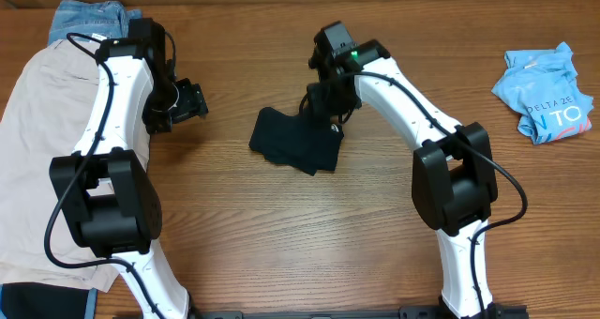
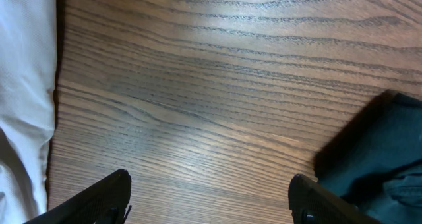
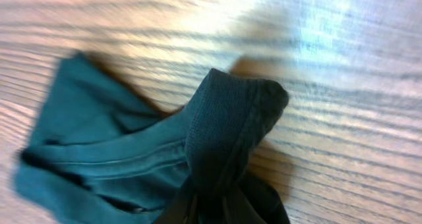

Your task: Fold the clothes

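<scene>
Far left: beige shorts [image 1: 37, 150], denim [image 1: 89, 19], unfolded. Left tool [image 1: 192, 101] wide open, empty, above counter [image 1: 281, 235]. Centre: black T-shirt [image 1: 295, 141] crumpled, right tool [image 1: 330, 111] pinching its fabric. Light-blue tee [image 1: 548, 94] bunched far right. We judge folding barely begun.

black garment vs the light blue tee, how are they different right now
The black garment is dark cloth at the middle of the table; the light-blue tee carries printed lettering and lies far to the right. The right gripper pinches a bunched fold of the black garment; nothing touches the light-blue tee. Both are soft, rumpled clothes on the table.
</scene>
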